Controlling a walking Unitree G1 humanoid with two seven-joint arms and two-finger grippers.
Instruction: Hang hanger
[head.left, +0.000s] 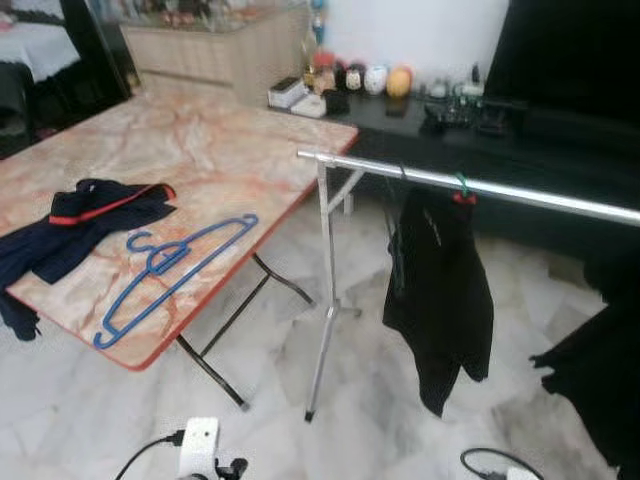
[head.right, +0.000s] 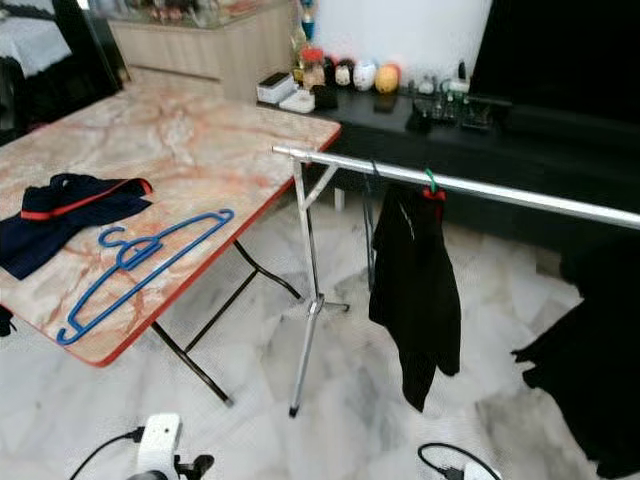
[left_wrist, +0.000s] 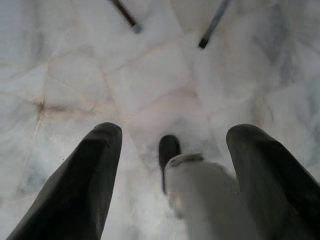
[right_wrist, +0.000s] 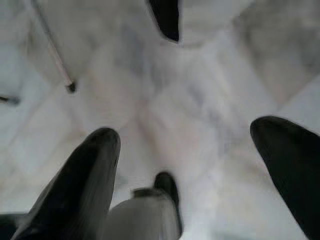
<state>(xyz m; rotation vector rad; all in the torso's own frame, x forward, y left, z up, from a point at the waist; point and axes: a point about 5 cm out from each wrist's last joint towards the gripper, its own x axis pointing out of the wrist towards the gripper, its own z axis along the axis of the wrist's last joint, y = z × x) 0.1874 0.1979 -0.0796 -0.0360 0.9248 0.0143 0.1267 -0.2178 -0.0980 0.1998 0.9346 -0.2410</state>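
Nothing of the hanging is done yet, as far as I can judge. The blue hanger (head.left: 170, 275) lies flat on the marble-patterned bench (head.left: 210, 150), in the lower left of the left eye view, close to the bench's near edge and just beside the dark navy garment with red trim (head.left: 85, 222). The silver clothes rail (head.left: 470, 185) runs from the middle to the right of the frame and already carries 1 black garment (head.left: 440, 290) on a green-hooked hanger; the stretch of rail near its left end is bare.

What remains: reach the bench, take up the hanger, carry it across and hook it over the rail.

The left gripper (left_wrist: 167, 150) points down at the pale marble floor (left_wrist: 150, 85), its jaws spread wide with nothing between them. The right gripper (right_wrist: 200, 150) does the same, jaws wide apart and holding nothing. Both arms hang low, so the hanger sits well apart from either set of jaws, up on the bench.
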